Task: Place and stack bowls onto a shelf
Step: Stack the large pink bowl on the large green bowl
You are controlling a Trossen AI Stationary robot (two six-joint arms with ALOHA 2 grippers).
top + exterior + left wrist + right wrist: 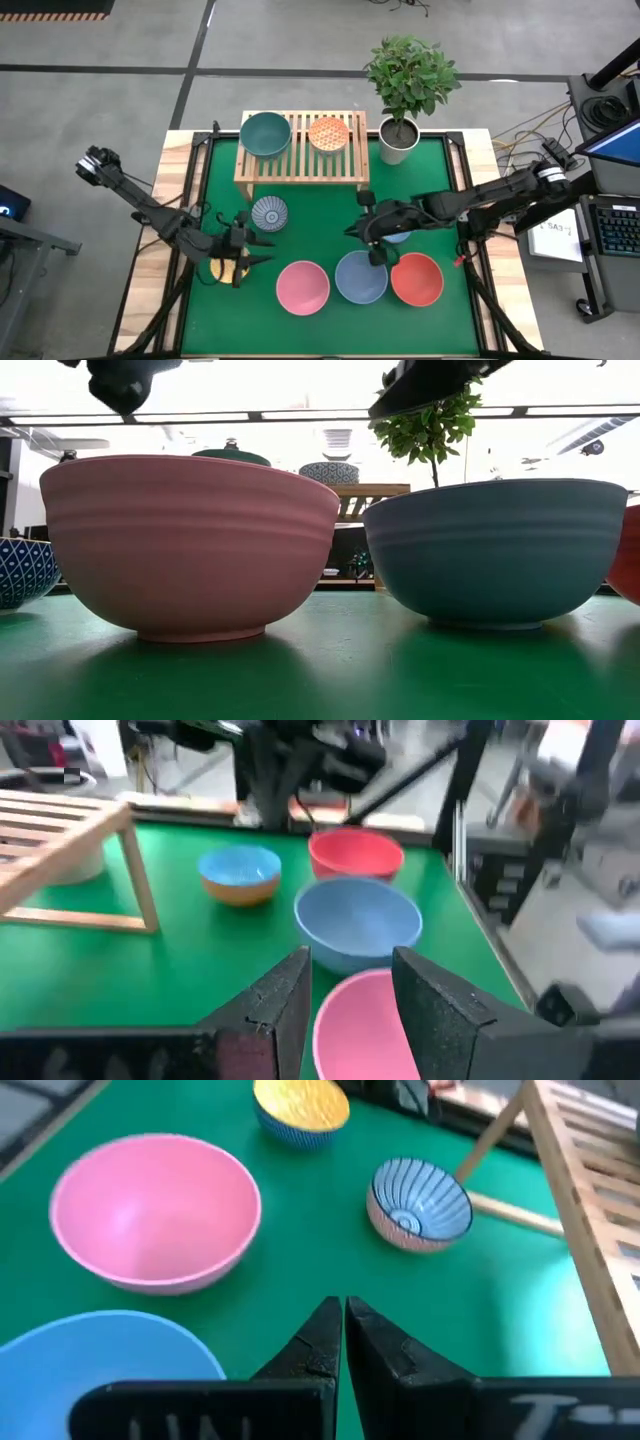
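- Light-wood slatted shelf [300, 160]: stands at the far edge of the green table mat [320, 300]; carries two bowls on its top.
- Large plain teal bowl [265, 133]: on the shelf, left end, upright.
- Small patterned orange bowl [328, 133]: on the shelf, just right of the teal bowl; the two are near, not stacked.
- Small blue-white striped bowl [269, 213]: on the mat, just in front of the shelf's left leg.
- Small patterned yellow bowl [301, 1108]: on the mat under the left gripper; mostly hidden in the high view.
- Large pink bowl [302, 286], large blue-grey bowl [361, 277], large red bowl [417, 278]: in a row along the near side of the mat, left to right; neighbours almost touching.
- Small light blue bowl [240, 872]: on the mat behind the blue-grey and red bowls, under the right gripper.
- Left gripper [256, 249]: over the mat's left part, above the yellow bowl, left of the pink bowl; fingers [282, 1005] apart, holding nothing.
- Right gripper [366, 232]: above the mat's centre-right, over the gap btwn. shelf and bowl row; fingers pressed together, empty.
- White pot w/ small leafy plant [400, 140]: at the shelf's right end, on the mat's far corner.
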